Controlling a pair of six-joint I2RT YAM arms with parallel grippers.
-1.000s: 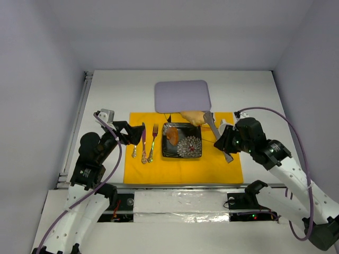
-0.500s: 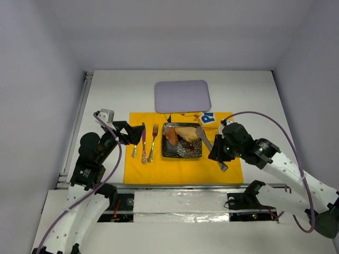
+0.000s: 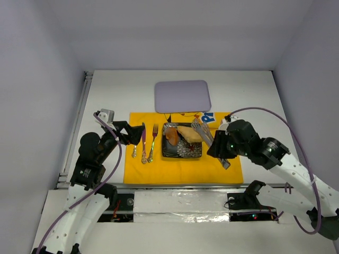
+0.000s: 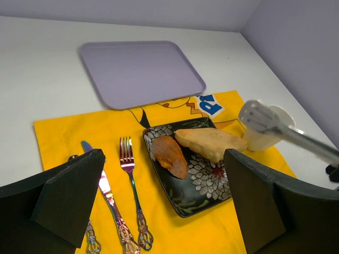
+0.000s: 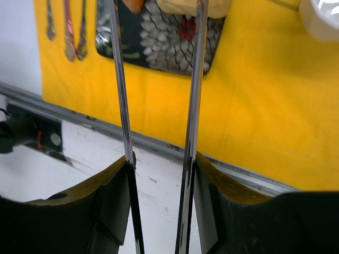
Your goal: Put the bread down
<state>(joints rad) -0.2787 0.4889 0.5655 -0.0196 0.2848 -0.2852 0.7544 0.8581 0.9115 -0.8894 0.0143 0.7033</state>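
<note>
Bread point(image 3: 189, 133) lies on the plate point(image 3: 183, 152). The right gripper point(image 3: 218, 149) has its jaws clamped on tongs point(image 3: 203, 130), apparently clear of the loaf. The left gripper point(image 3: 129, 135) has its jaws wide apart.

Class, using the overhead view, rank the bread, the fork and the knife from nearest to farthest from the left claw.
1. Knife: just right of the left claw, on the yellow mat.
2. Fork: next to the right, beside the knife.
3. Bread: farthest, on the right half of the plate.
</note>
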